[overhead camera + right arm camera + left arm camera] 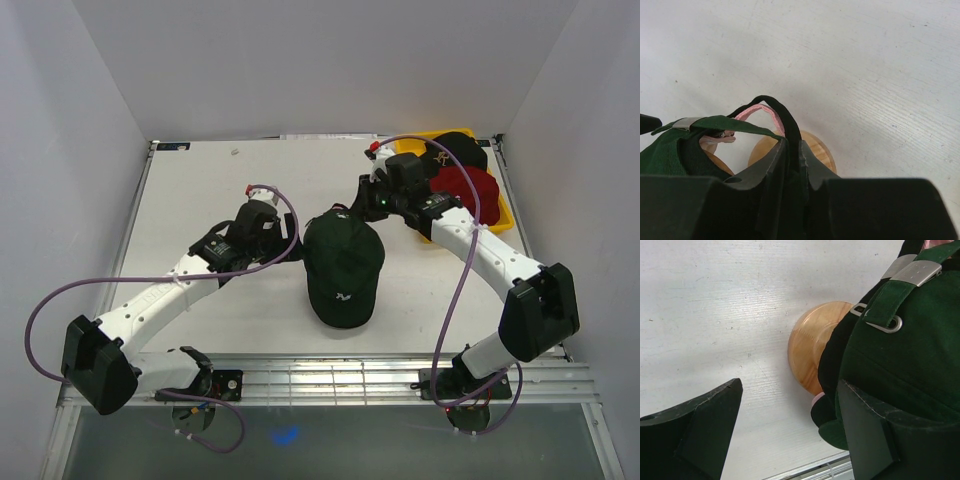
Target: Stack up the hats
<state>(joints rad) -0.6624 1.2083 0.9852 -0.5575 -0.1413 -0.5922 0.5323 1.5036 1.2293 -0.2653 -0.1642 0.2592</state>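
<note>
The dark green hat (345, 262) sits on the round wooden stand (812, 347) in the middle of the table, brim toward the arms. A pink hat lies under it, and only its strap (767, 114) and a bit of its edge (816, 400) show. My right gripper (352, 207) is at the back of the stack, shut on a black band (785, 115) beside the green strap (715, 122). My left gripper (298, 243) stands open at the cap's left side. One finger (890, 440) is against the green fabric and the other (690, 435) is over the bare table. The red hat (468, 190) and the black hat (458, 152) lie at the back right.
A yellow tray (415, 147) at the back right corner holds the red and black hats, close to the right wall. Purple cables loop from both arms. The table's metal front rail (330, 380) runs along the near edge.
</note>
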